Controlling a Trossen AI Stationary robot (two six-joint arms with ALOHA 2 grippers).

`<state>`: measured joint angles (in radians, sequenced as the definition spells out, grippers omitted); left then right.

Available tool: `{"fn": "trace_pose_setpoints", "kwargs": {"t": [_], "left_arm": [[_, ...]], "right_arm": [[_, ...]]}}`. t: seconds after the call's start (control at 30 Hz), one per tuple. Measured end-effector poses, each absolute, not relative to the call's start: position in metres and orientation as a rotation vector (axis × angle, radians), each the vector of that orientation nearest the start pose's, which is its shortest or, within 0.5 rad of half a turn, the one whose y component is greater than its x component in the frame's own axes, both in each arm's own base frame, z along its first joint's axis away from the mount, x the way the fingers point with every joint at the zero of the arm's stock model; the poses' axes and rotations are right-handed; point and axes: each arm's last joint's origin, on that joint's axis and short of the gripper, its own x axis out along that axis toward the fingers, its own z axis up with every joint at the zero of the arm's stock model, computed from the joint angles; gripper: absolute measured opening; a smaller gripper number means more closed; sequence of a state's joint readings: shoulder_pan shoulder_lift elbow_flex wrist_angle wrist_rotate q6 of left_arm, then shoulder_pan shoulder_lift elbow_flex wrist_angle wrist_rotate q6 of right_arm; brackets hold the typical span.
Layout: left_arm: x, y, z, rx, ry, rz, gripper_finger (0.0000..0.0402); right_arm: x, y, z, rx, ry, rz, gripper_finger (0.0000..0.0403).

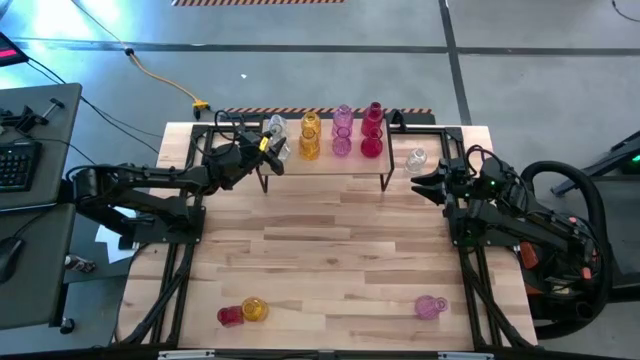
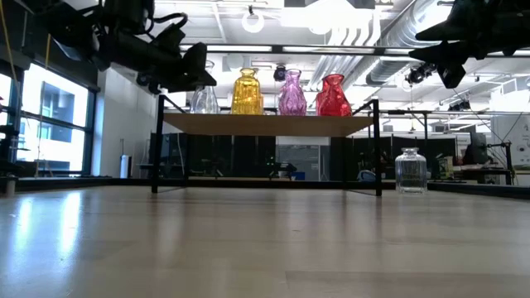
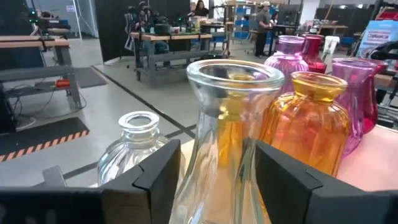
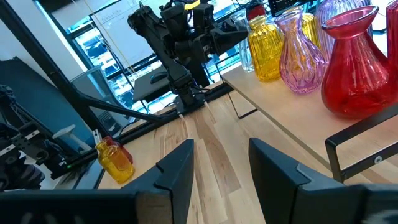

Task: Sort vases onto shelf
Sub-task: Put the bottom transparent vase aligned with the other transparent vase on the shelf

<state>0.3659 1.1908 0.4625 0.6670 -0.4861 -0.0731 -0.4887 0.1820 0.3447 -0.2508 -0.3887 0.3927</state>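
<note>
At the shelf's [image 1: 325, 166] nine o'clock end we see the left gripper [image 3: 214, 177], its fingers [image 3: 158, 177] parted around a clear vase [image 3: 227, 143] without gripping. The right gripper [image 4: 221, 168] hovers at three o'clock, fingers apart, empty, near another clear vase [image 1: 417, 158] on the surface [image 1: 330, 250].

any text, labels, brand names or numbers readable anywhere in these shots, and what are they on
None can be read with confidence.
Blue banner in the room behind the table, left wrist view: white lettering, too blurred to read.
Whiteboard behind the left arm, right wrist view: faint marks, not legible.
The vases, shelf and both arms: no visible labels or markings.
</note>
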Motion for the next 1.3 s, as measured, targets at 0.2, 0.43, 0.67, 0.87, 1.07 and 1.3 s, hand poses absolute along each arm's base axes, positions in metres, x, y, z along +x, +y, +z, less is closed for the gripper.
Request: {"fn": "trace_pose_setpoints", "kwargs": {"t": [0.2, 0.43, 0.67, 0.87, 1.07, 1.3], "left_arm": [[0.217, 0.098, 0.226, -0.068, 0.021, 0.857, 0.0201], [0.217, 0.098, 0.228, -0.07, -0.005, 0.855, 0.0203], [0.214, 0.096, 0.235, -0.049, -0.031, 0.845, 0.0203], [0.212, 0.095, 0.239, -0.046, -0.047, 0.812, 0.0203], [0.212, 0.094, 0.241, -0.046, -0.054, 0.787, 0.0203], [0.213, 0.094, 0.247, -0.024, -0.069, 0.786, 0.0203]], "right_arm": [[0.082, -0.031, 0.242, 0.43, 0.059, -0.114, 0.0135], [0.082, -0.031, 0.242, 0.43, 0.059, -0.114, 0.0135], [0.082, -0.031, 0.242, 0.43, 0.059, -0.115, 0.0135], [0.082, -0.031, 0.242, 0.43, 0.059, -0.115, 0.0135], [0.082, -0.031, 0.242, 0.429, 0.059, -0.115, 0.0135], [0.082, -0.031, 0.242, 0.43, 0.059, -0.114, 0.0135]]}}
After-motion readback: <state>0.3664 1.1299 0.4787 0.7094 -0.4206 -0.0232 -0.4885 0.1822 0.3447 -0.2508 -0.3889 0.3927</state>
